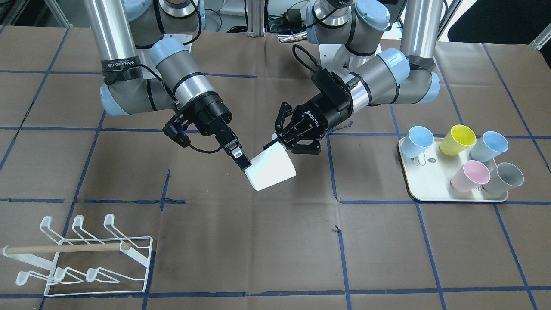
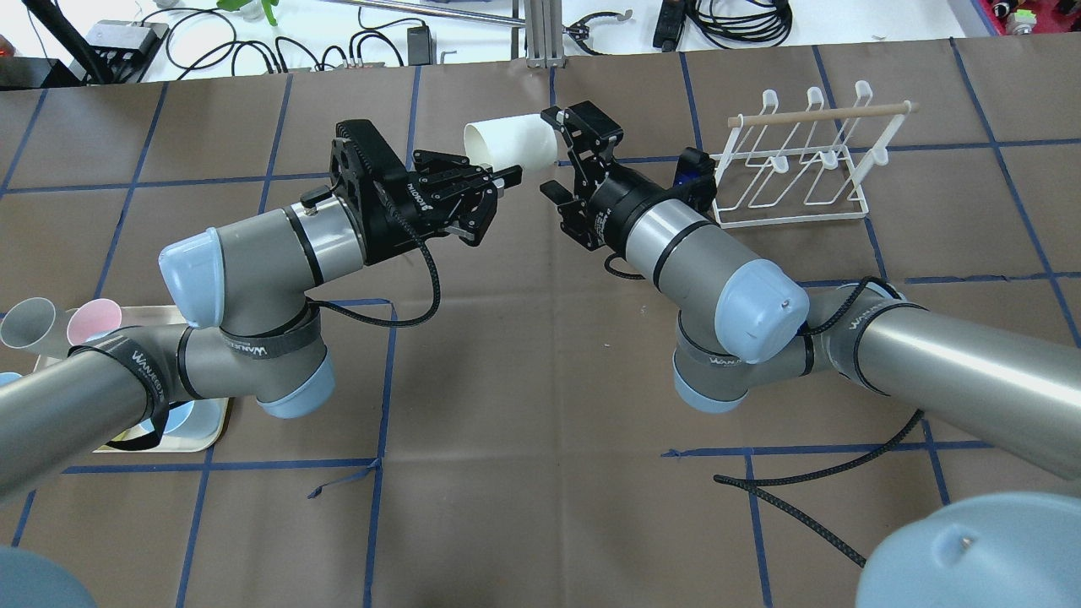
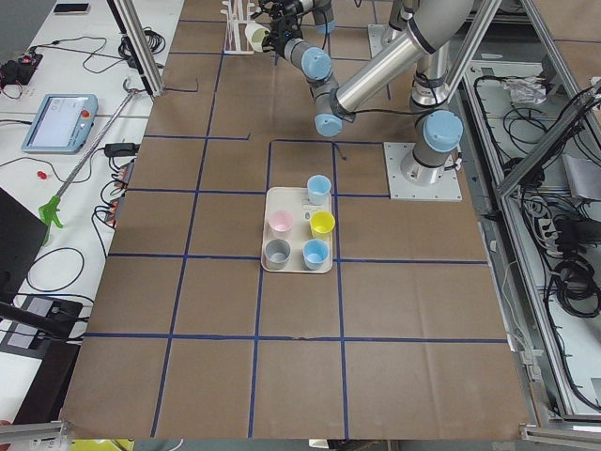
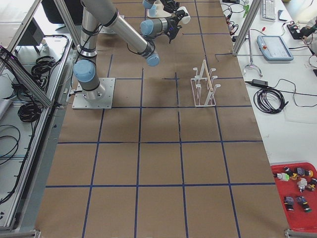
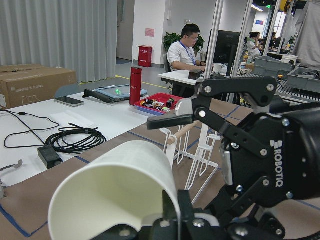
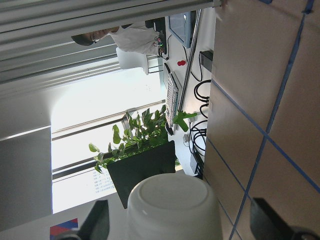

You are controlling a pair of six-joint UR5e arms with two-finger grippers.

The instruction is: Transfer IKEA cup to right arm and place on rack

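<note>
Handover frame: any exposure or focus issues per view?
Right wrist: the window behind the cup is blown out, and the close cup base looks soft. Front-facing: the cup is near-clipped white with little surface detail. Left wrist: evenly lit, and the cup rim fills the foreground. Overhead: even light, no glare. Side views: sharp, but the handover is tiny at the top edge.

left arm point(image 2: 253, 253) stretched forward, wrist level with cup point(image 1: 271, 170) | left hand point(image 2: 507, 176) pinched on cup rim, one finger inside | right arm point(image 2: 709, 262) opposite, wrist aimed at cup base | right hand point(image 2: 549, 150) spread wide, fingers either side of cup base
</note>
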